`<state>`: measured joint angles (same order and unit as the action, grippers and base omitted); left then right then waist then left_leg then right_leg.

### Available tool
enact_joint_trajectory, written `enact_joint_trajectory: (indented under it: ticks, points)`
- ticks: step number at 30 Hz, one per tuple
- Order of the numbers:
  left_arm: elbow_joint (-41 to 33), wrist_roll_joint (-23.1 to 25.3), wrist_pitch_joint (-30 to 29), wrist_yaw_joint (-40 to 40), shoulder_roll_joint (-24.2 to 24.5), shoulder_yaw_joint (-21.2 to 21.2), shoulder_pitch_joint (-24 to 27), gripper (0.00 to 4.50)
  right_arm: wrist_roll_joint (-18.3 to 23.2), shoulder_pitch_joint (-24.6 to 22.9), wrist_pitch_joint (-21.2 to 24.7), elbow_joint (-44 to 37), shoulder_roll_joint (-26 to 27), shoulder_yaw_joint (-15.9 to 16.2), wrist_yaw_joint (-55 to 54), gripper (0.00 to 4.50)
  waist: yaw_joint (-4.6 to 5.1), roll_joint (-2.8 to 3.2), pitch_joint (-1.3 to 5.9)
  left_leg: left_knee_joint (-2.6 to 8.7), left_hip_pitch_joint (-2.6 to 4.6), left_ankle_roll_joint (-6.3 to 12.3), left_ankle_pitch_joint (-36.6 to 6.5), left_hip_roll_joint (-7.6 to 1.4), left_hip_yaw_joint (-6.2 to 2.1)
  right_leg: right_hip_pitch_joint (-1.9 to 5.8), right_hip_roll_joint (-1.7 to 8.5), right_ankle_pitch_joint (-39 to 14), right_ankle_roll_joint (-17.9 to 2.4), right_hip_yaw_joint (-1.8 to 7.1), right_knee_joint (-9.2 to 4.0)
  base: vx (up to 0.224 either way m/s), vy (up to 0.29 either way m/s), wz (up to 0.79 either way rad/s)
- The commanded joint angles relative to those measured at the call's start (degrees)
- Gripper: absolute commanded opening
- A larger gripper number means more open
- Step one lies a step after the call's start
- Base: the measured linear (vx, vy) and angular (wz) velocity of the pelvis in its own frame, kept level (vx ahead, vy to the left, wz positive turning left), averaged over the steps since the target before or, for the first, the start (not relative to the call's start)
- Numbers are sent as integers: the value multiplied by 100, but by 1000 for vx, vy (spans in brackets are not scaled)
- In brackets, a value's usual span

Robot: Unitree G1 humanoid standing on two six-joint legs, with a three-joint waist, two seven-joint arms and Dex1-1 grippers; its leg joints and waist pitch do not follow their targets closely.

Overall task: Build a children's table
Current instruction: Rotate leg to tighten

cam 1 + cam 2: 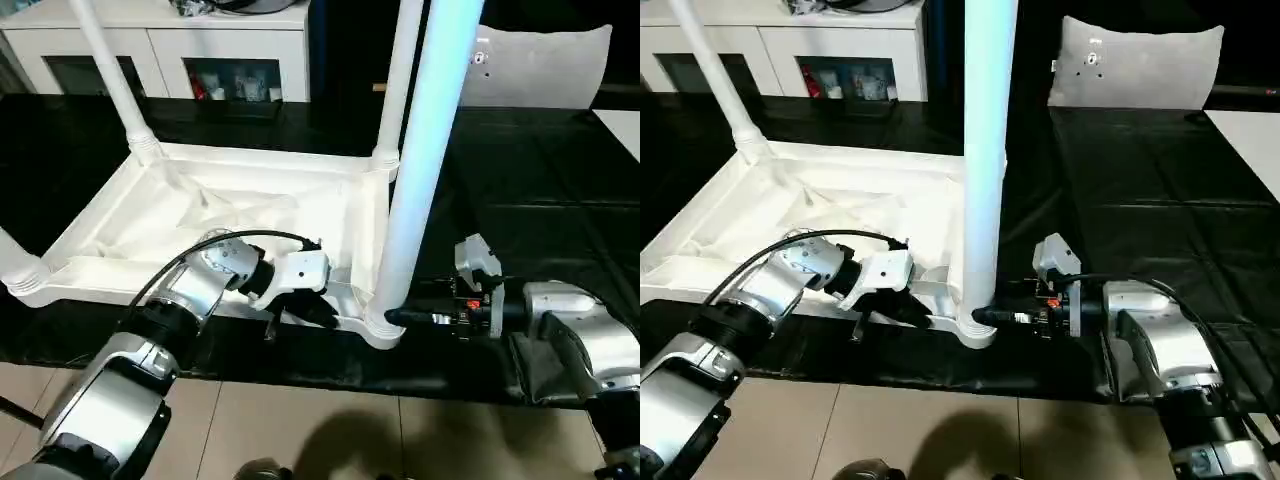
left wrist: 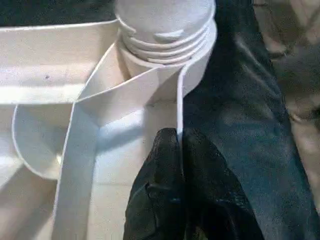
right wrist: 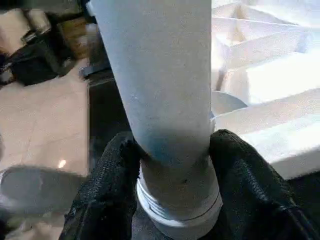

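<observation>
The robot's silver left forearm reaches in from the lower left and angles toward the middle, ending in a white wrist and the left claw (image 1: 318,312), whose two black fingers (image 2: 172,200) are pinched together on a thin white wall of the table top (image 1: 200,215). The right forearm comes in level from the right, and the right claw (image 3: 170,200) has its black fingers (image 3: 107,190) set on either side of the base of an upright table leg (image 3: 160,75), pressing against it.
</observation>
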<state>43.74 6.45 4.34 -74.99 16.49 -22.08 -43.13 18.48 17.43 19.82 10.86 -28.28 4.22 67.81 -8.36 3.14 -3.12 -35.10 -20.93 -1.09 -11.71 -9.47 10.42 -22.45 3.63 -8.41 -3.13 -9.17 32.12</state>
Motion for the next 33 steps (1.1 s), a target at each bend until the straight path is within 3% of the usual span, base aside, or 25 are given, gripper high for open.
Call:
enact_joint_trajectory:
  ticks: [1, 2, 3, 4, 5, 6, 7, 8, 9, 11, 13, 14, 15, 16, 17, 18, 19, 20, 22, 25, 26, 28, 30, 33]
  points:
    - [29, -15, -411, 853, -342, 182, -98, 0, 165, -1, 227, -369, 434, 134, -560, 193, 100, -97, 350, 409, 148, 331, -1058, -456, -193, 256, 661, -2843, -73, 359, -596, 0, 0, 0]
    - [40, -24, -531, 997, -426, 217, -118, 0, 45, 19, 235, -331, 577, 110, -885, 191, 152, -111, 328, 388, 157, 265, -1178, -381, -192, 270, 665, -3217, 93, 298, -673, 0, 0, 0]
    - [74, -35, -698, 1220, -561, 267, -152, 0, -109, 60, 233, -238, 764, 85, -1286, 183, 179, -96, 310, 394, 175, 220, -1232, -378, -191, 265, 662, -3370, 157, 281, -701, 0, 0, 0]
    - [111, -39, -844, 1417, -681, 304, -185, 0, -230, 95, 219, -151, 920, 63, -1602, 183, 293, -92, 276, 375, 226, 144, -1445, -350, -205, 244, 635, -3678, 299, 189, -796, 0, 0, 0]
    - [170, -30, -969, 1622, -804, 334, -233, 0, -305, 135, 222, -71, 1103, 9, -1937, 163, 400, -87, 283, 366, 230, 111, -1593, -348, -222, 283, 627, -3728, 413, 114, -841, 0, 0, 0]
    - [184, -28, -992, 1667, -830, 340, -244, 0, -319, 145, 227, -54, 1144, -5, -2014, 163, 434, -54, 294, 373, 259, 126, -1677, -381, -240, 301, 640, -3693, 433, 89, -864, 0, 0, 0]
    - [256, -5, -1091, 1889, -949, 371, -304, 0, -362, 192, 255, 6, 1311, -48, -2293, 156, 539, -41, 302, 434, 179, 155, -1784, -463, -304, 387, 647, -3400, 442, 63, -820, 0, 0, 0]
    - [326, 13, -1168, 2072, -1049, 396, -359, 0, -405, 233, 243, 54, 1442, -67, -2498, 150, 616, 4, 321, 475, 205, 141, -1964, -549, -347, 373, 651, -3121, 367, 102, -784, 0, 0, 0]
    - [458, 18, -1251, 2406, -1216, 473, -464, 0, -498, 320, 273, 143, 1648, -111, -2878, 143, 661, -14, 331, 488, 193, 137, -2008, -549, -360, 392, 669, -2985, 319, 119, -761, 0, 0, 0]
    - [640, 45, -1360, 2937, -1462, 611, -628, 0, -637, 457, 330, 248, 1954, -168, -3458, 123, 752, -41, 350, 437, 135, 195, -1733, -416, -310, 394, 731, -2781, 89, 173, -755, 0, 0, 0]
    - [827, 21, -1369, 3379, -1700, 763, -792, 0, -737, 673, 243, 473, 2312, -287, -4039, 109, 747, -48, 380, 412, 89, 324, -1229, -361, -265, 392, 735, -2571, -98, 222, -730, 0, 0, 0]
    - [871, 24, -1359, 3490, -1750, 792, -829, 0, -750, 731, 243, 535, 2397, -327, -4177, 104, 723, -67, 410, 414, 91, 419, -960, -387, -263, 370, 695, -2285, -215, 249, -680, 0, 0, 0]
    - [938, 51, -1344, 3678, -1816, 820, -884, 0, -883, 844, 141, 672, 2493, -356, -4475, 104, 701, -45, 431, 416, 71, 472, -833, -403, -269, 380, 715, -2070, -288, 271, -629, 0, 0, 0]
    - [977, 73, -1344, 3803, -1853, 829, -917, 0, -981, 912, 74, 756, 2544, -367, -4676, 104, 666, -32, 523, 403, 9, 573, -222, -477, -324, 416, 708, -1240, -438, 312, -430, 0, 0, 0]
    - [1002, 94, -1343, 3895, -1871, 830, -938, 0, -1004, 956, 37, 816, 2580, -401, -4791, 104, 609, -12, 549, 356, 10, 822, 258, -536, -347, 381, 740, -347, -632, 351, -279, 0, 0, 0]
    - [1025, 142, -1350, 3976, -1860, 805, -949, 0, -1025, 967, -38, 830, 2583, -460, -4875, 120, 635, -35, 539, 337, -33, 962, 461, -527, -343, 364, 735, -35, -710, 366, -224, 0, 0, 0]
    - [1073, 203, -1340, 4066, -1819, 786, -954, 0, -1028, 935, -113, 791, 2548, -516, -4879, 130, 631, -50, 573, 291, -54, 1054, 680, -507, -347, 374, 760, 285, -782, 386, -147, 0, 0, 0]
    - [1093, 282, -1323, 4119, -1741, 747, -937, 0, -1044, 870, -149, 701, 2478, -551, -4860, 130, 595, -91, 560, 226, -93, 1336, 782, -425, -275, 326, 763, 792, -1007, 415, -62, 0, 0, 0]
    - [1134, 377, -1293, 4165, -1642, 712, -919, 0, -1070, 780, -164, 575, 2385, -562, -4822, 154, 552, -90, 524, 215, -126, 1417, 514, -387, -236, 326, 769, 602, -1020, 411, -88, 0, 0, 0]
    - [1132, 423, -1216, 4103, -1441, 715, -864, 0, -997, 555, -103, 272, 2192, -520, -4517, 176, 529, -77, 484, 247, -134, 1294, 54, -396, -237, 363, 747, -211, -763, 370, -203, 0, 0, 0]
    - [1129, 445, -1176, 4061, -1346, 702, -842, 0, -934, 458, -85, 150, 2118, -510, -4374, 181, 559, -84, 446, 281, -121, 1145, -263, -400, -242, 357, 719, -913, -534, 334, -309, 0, 0, 0]
    - [1122, 445, -1089, 3972, -1243, 686, -811, 0, -931, 382, -99, 99, 2033, -512, -4346, 199, 599, -83, 398, 318, -100, 915, -641, -386, -244, 360, 704, -1691, -327, 306, -422, 0, 0, 0]
    - [1049, 369, -964, 3720, -1117, 692, -734, 0, -930, 303, -251, 118, 1922, -551, -4337, 223, 614, -79, 373, 331, -24, 678, -971, -368, -227, 313, 693, -2292, -176, 304, -526, 0, 0, 0]
    - [956, 287, -826, 3420, -983, 707, -633, 0, -775, 213, -310, 45, 1823, -651, -4160, 255, 611, -74, 382, 359, 25, 525, -1159, -402, -250, 294, 707, -2498, -116, 313, -552, 0, 0, 0]
